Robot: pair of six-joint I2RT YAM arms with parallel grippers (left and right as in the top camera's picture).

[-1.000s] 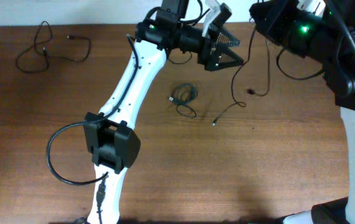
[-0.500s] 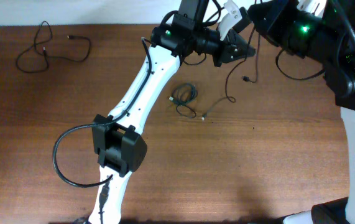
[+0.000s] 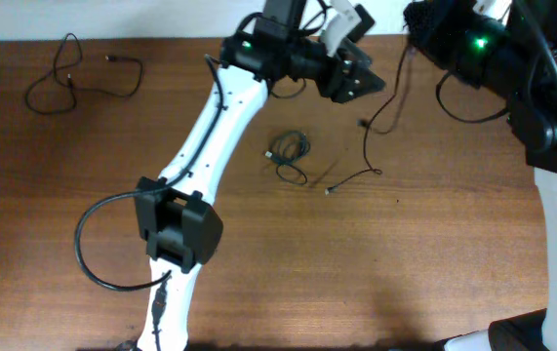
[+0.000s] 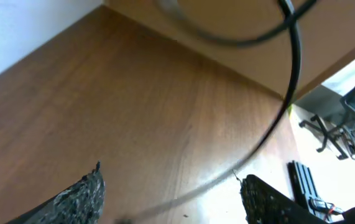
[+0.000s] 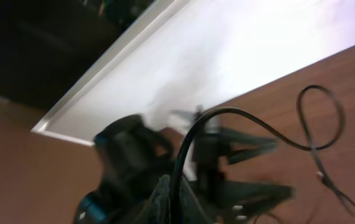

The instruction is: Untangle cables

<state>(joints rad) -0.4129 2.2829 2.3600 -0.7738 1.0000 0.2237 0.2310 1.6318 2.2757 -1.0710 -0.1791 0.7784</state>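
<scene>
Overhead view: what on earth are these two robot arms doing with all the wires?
They are untangling cables on the brown wooden table. The right gripper appears to hold one end of a thin black cable lifted, its loose end dangling above the wood. The left gripper hovers open beside it. A small coiled black cable and another loose black cable lie untouched.
</scene>
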